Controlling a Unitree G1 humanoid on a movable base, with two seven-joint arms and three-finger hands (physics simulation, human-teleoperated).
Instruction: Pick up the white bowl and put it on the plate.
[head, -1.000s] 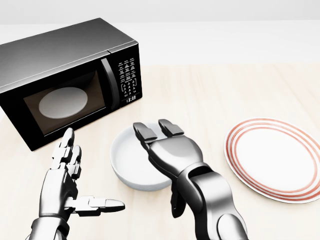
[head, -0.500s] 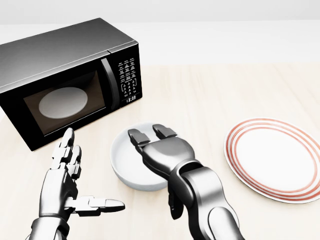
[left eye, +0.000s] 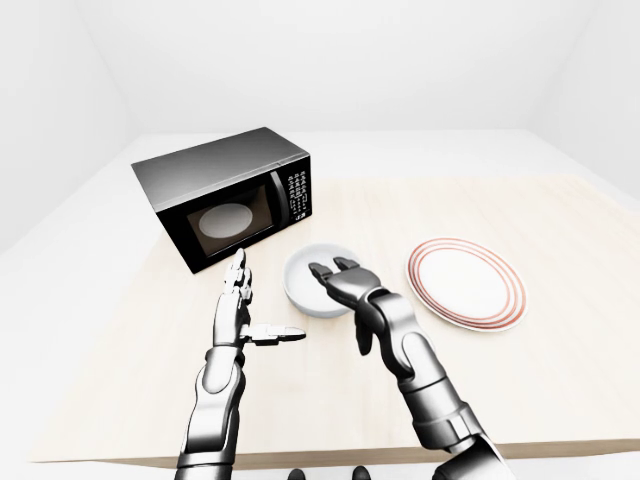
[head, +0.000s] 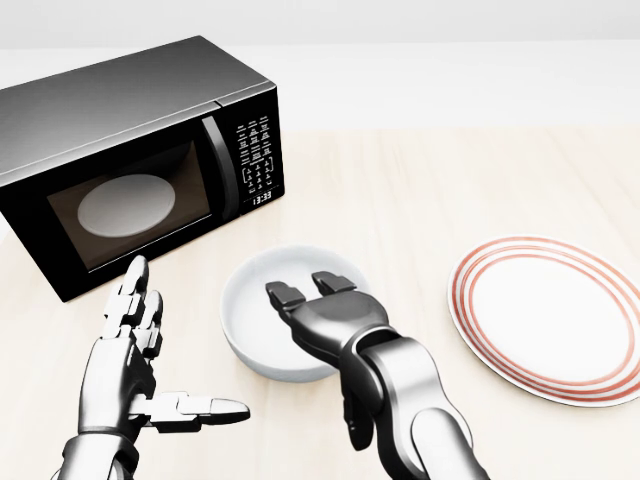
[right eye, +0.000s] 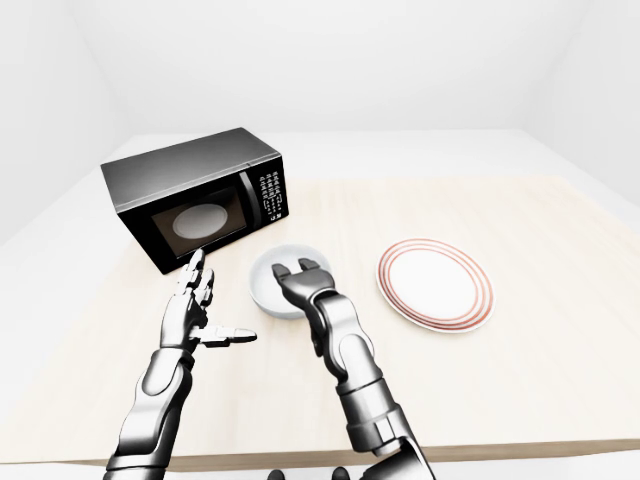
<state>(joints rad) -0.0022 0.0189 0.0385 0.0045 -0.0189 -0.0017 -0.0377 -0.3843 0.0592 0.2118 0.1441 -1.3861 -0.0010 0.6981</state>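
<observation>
White round bowl (head: 262, 318) at lower centre of the head view, right hand (head: 322, 312) curled loosely over its rim, not clenched.
Judgement: a shallow rim grip could tip the bowl short of the red-ringed plate (head: 547, 317); left hand (head: 130, 352) idles spread.

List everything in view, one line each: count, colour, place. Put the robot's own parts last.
microwave: one, black, door closed, upper left of the head view, on the table.
turntable: one, pale, seen through the microwave's door glass.
white bowl: one, white, on the table at centre, below the microwave's keypad.
plate: one, white with red rings, on the table at the right edge of the head view, apart from the bowl.
table: one, light wood, carrying all of these.
left hand: one, metallic grey, fingers spread open, left of the bowl and clear of it.
right hand: one, dark grey, over the bowl's near rim, fingers reaching into it, not closed.
</observation>
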